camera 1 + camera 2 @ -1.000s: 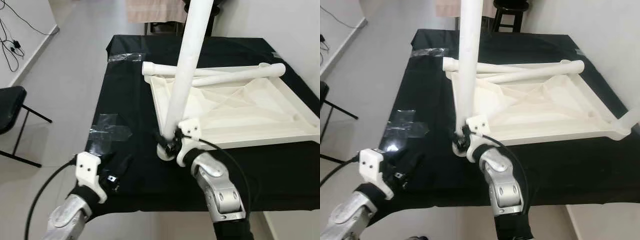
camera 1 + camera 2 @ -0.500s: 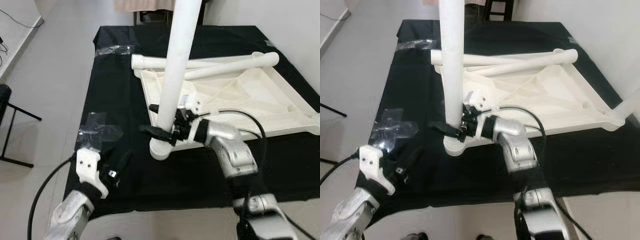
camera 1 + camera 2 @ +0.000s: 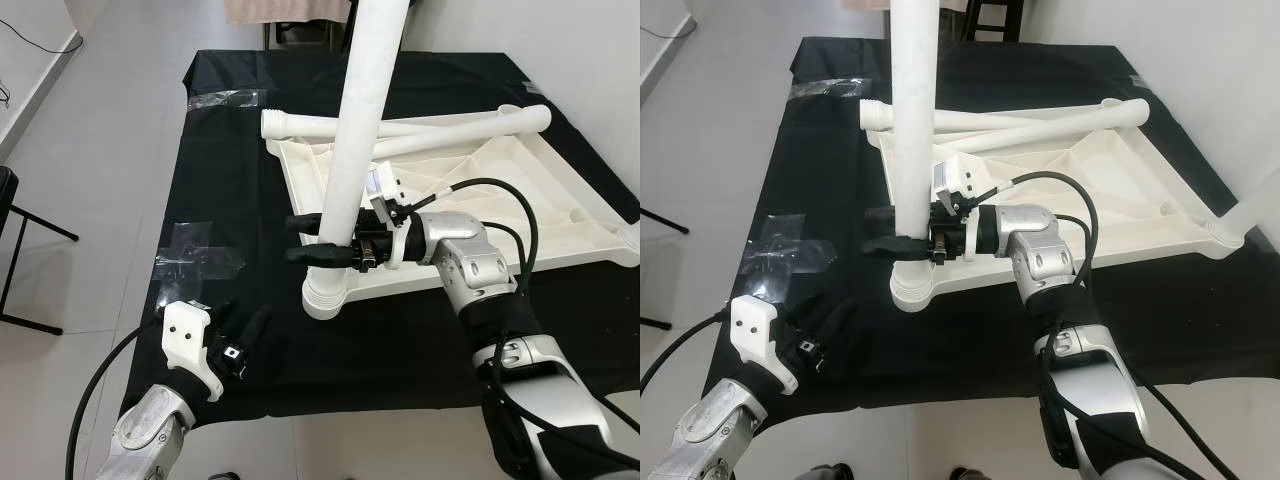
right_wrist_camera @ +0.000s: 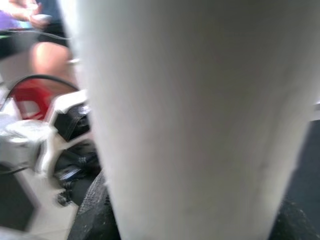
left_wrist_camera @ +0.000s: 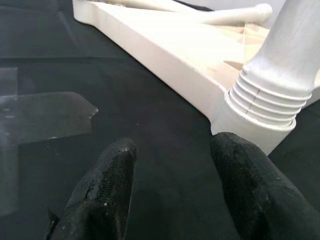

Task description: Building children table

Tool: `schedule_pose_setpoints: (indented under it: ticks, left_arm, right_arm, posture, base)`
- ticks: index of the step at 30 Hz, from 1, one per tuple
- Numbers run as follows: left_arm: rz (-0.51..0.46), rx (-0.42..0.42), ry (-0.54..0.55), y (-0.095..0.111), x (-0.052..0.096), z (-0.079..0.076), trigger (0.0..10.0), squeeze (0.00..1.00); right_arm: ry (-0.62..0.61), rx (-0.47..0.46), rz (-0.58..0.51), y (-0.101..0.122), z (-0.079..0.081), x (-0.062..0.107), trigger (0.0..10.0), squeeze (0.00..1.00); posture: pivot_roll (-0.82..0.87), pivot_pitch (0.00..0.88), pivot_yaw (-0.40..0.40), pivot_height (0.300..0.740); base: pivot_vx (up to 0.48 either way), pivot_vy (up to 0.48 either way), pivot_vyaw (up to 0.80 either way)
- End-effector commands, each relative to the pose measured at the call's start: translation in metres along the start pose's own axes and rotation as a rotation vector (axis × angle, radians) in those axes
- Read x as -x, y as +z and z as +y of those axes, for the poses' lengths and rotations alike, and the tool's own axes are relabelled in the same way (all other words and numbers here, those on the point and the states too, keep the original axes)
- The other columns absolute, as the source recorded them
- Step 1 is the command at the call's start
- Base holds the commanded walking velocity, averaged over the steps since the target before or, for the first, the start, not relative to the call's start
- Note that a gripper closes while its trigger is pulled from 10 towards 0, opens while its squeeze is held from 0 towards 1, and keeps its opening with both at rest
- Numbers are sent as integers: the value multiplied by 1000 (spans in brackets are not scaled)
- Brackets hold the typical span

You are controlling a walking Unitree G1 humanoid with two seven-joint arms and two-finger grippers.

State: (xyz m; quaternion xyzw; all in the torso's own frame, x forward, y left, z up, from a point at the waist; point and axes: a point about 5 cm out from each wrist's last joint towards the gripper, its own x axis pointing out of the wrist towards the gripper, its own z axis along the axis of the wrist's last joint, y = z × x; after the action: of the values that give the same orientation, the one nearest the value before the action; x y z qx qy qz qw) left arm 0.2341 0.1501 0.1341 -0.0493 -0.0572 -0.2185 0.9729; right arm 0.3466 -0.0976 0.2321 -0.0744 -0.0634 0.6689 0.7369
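Tabletop (image 3: 480, 215), white and inverted, is lying on the black cloth (image 3: 250, 180) toward 1 o'clock from the robot, ribbed underside facing up. An upright leg (image 3: 355, 150) is standing in the socket (image 3: 325, 297) at the near-left corner, its threaded base seated there. The right gripper (image 3: 322, 238) is reaching in from 3 o'clock, its two black fingers clamping the leg just above the socket. Two loose legs (image 3: 420, 128) are lying crossed along the far edge of the tabletop. The left gripper (image 3: 242, 333) is hovering over the cloth at 7 o'clock, fingers parted and holding nothing, near a clear tape patch (image 3: 200, 262).
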Motion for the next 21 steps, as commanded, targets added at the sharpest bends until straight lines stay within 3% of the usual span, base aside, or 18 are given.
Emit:
schedule_pose_setpoints:
  ticks: [1, 2, 3, 4, 5, 6, 8, 13, 14, 15, 18, 19, 20, 21]
  left_arm:
    - [11, 18, -9, -5, 3, -4, 10000, 0]
    - [11, 18, -9, -5, 3, -4, 10000, 0]
    - [11, 19, -9, -4, 4, -4, 10000, 0]
    - [11, 19, -9, -4, 4, -4, 10000, 0]
    - [10, 18, -10, -3, 4, -3, 10000, 0]
    - [11, 18, -10, -3, 5, -2, 10000, 0]
    - [12, 22, -13, -2, 4, 0, 10000, 0]
    - [15, 27, -25, -4, 0, 1, 10000, 0]
    - [16, 25, -25, -4, 0, 1, 10000, 0]
    - [15, 24, -24, -4, 0, 1, 10000, 0]
    - [15, 23, -22, -4, 0, 2, 10000, 0]
    - [11, 22, -11, -4, 0, 2, 10000, 0]
    - [11, 22, -11, -4, 0, 2, 10000, 0]
    - [6, 23, 0, -5, -1, 1, 10000, 0]
  right_arm:
    - [-307, -42, 132, -39, 9, -7, 0, 0]
    - [-307, -42, 132, -39, 9, -7, 0, 0]
    - [-490, -39, 164, -50, 13, -9, 0, 0]
    - [-490, -39, 164, -50, 13, -9, 0, 0]
    - [-752, -95, 213, -67, 27, -5, 0, 0]
    - [-863, -130, 263, -79, 47, -5, 0, 0]
    - [-906, -151, 282, -83, 65, -9, 0, 0]
    - [-831, -141, 261, -80, 58, -19, 0, 0]
    - [-825, -126, 270, -79, 52, -20, 7961, 0]
    - [-824, -116, 272, -78, 49, -21, 10000, 0]
    - [-827, -108, 274, -77, 48, -22, 10000, 0]
    - [-773, -123, 205, -65, 39, -26, 10000, 1000]
    - [-773, -123, 205, -65, 39, -26, 10000, 1000]
    - [-609, -115, 72, -39, 31, -36, 10000, 1000]
  posture:
    - [162, 220, -119, 740]
    - [162, 220, -119, 740]
    - [162, 221, -117, 740]
    - [162, 221, -117, 740]
    - [152, 240, -105, 740]
    - [141, 249, -94, 740]
    - [123, 232, -89, 740]
    - [131, 230, -95, 740]
    - [134, 227, -97, 740]
    - [134, 227, -97, 740]
    - [134, 227, -97, 740]
    - [139, 222, -107, 740]
    - [139, 222, -107, 740]
    - [138, 221, -112, 740]
  base:
    - [0, 0, 0]
    - [0, 0, 0]
    - [0, 0, 0]
    - [0, 0, 0]
    - [0, 0, 0]
    - [0, 0, 0]
    - [0, 0, 0]
    - [0, 0, 0]
    - [0, 0, 0]
    - [0, 0, 0]
    - [0, 0, 0]
    - [0, 0, 0]
    - [0, 0, 0]
    - [0, 0, 0]
